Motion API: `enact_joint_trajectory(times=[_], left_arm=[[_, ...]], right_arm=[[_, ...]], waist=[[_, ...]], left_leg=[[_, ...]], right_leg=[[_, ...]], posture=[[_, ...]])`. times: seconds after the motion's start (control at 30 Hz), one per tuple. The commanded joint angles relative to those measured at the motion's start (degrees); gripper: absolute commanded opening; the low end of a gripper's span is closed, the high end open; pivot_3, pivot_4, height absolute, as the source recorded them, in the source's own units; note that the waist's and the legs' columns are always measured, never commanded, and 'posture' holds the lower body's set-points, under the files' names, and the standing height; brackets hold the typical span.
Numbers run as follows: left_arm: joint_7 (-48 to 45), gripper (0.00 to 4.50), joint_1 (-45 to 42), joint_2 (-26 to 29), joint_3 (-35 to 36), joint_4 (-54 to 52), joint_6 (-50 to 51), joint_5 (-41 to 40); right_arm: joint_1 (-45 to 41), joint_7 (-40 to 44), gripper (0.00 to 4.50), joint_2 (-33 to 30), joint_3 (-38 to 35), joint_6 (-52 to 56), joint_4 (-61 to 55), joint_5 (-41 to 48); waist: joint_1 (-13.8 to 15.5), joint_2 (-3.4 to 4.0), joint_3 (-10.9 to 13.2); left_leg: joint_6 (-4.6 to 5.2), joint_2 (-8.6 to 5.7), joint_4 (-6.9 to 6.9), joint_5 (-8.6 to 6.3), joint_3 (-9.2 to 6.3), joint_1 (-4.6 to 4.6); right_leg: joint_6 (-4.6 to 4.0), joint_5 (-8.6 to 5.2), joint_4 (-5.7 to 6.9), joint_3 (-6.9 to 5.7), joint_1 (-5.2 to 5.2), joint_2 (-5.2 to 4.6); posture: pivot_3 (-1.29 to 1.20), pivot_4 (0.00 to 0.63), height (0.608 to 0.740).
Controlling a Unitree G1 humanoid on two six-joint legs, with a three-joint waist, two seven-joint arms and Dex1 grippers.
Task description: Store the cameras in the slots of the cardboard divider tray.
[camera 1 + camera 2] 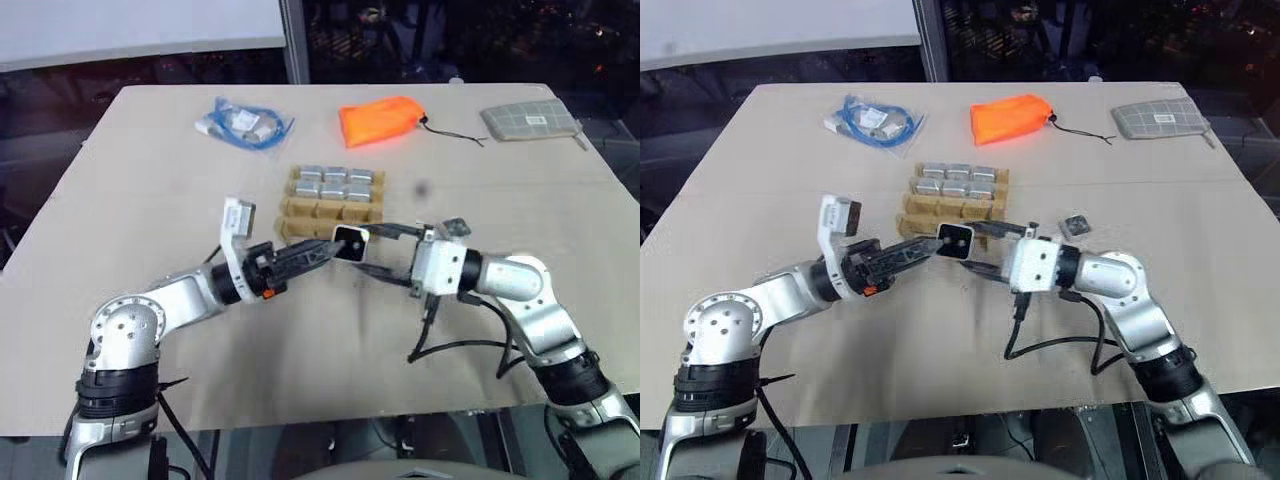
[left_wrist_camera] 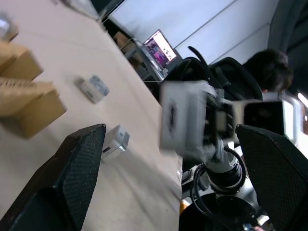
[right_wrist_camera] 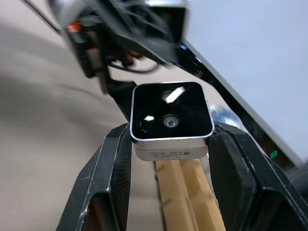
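Nearest the robot, the two grippers are meeting above the table [image 1: 150, 180], just in front of the tray [image 1: 300, 208]. The right gripper [image 1: 358, 254] is pinching a camera [image 1: 349, 241] between its fingers, dark lens face turned outward, the grip sitting on the lower sides of the body as the right wrist view is showing. The left gripper [image 1: 318, 252] is standing wide open and holding nothing, its fingertips pointing at that camera and close to touching it, so this is looking like a handover or a regrip. The risk is lying right here: if the right fingers are letting go before the left ones are closing squarely, the camera is likely dropping onto the table or the tray's partitions; a skewed pinch on the smooth sides could also be twisting it, making it jam on a thin cardboard wall when lowered. Beyond the grippers, the tray is carrying six cameras in its far two rows, while the near slots are looking unfilled. One loose camera [image 1: 1074, 224] is lying on the table to the right of the tray. Farther off are lying a cable bag [image 1: 240, 124], an orange pouch [image 1: 380, 120] and a grey pouch [image 1: 530, 120].
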Motion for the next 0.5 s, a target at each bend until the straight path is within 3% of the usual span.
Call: enact_joint_trajectory(times=[0.03,0.2,0.33,0.4,0.43,0.5], left_arm=[[0.6,4.50,-1.9,-0.7,0.3,0.5,0.6,-1.6],[0.6,4.50,-2.5,-1.3,0.5,0.8,1.3,-1.9],[0.6,2.78,-2.1,-1.2,0.3,0.1,2.3,-2.5],[0.3,1.67,-2.1,-1.0,0.2,0.1,2.8,-2.4],[0.1,1.44,-2.0,-0.8,0.2,0.1,3.1,-2.2],[-0.5,1.44,-1.9,-0.3,0.0,0.1,3.5,-2.0]], right_arm=[[-2.1,0.5,1.73,0.5,0.8,-5.1,1.5,-1.3],[-2.7,0.4,1.73,0.5,1.2,-6.7,3.3,-1.8],[-3.2,0.0,1.73,0.4,0.6,-6.9,3.9,-2.1],[-3.4,-0.1,1.73,0.3,0.4,-6.9,4.2,-2.1],[-3.4,-0.2,1.73,0.3,0.2,-6.8,4.3,-2.0],[-3.5,-0.3,1.73,0.1,0.1,-6.9,4.5,-1.9]], waist=[[0.0,-0.01,0.0],[-0.1,0.00,0.0],[-0.1,0.00,0.0],[-0.1,0.00,0.0],[-0.1,-0.01,0.0],[-0.1,0.00,0.0]], left_leg=[[0.00,0.00,0.00,0.00,0.01,-0.01],[-0.03,0.01,0.00,0.02,0.00,0.00],[-0.05,0.01,0.00,0.03,0.00,0.01],[-0.05,0.01,-0.01,0.03,0.00,0.01],[-0.05,0.01,-0.01,0.03,0.00,0.01],[-0.05,0.02,-0.01,0.03,0.01,0.01]], right_leg=[[0.00,0.00,-0.01,0.00,0.00,-0.01],[0.00,0.00,0.00,-0.02,0.01,0.00],[-0.01,0.00,0.00,-0.01,0.01,0.00],[-0.01,0.00,0.01,-0.01,0.01,0.00],[-0.01,0.00,0.00,-0.01,0.01,0.00],[-0.01,0.00,-0.01,-0.01,0.01,-0.02]], posture=[[0.00,0.150,0.740],[0.00,0.150,0.740],[0.00,0.150,0.740],[0.00,0.150,0.740],[0.00,0.150,0.740],[0.00,0.150,0.740]])
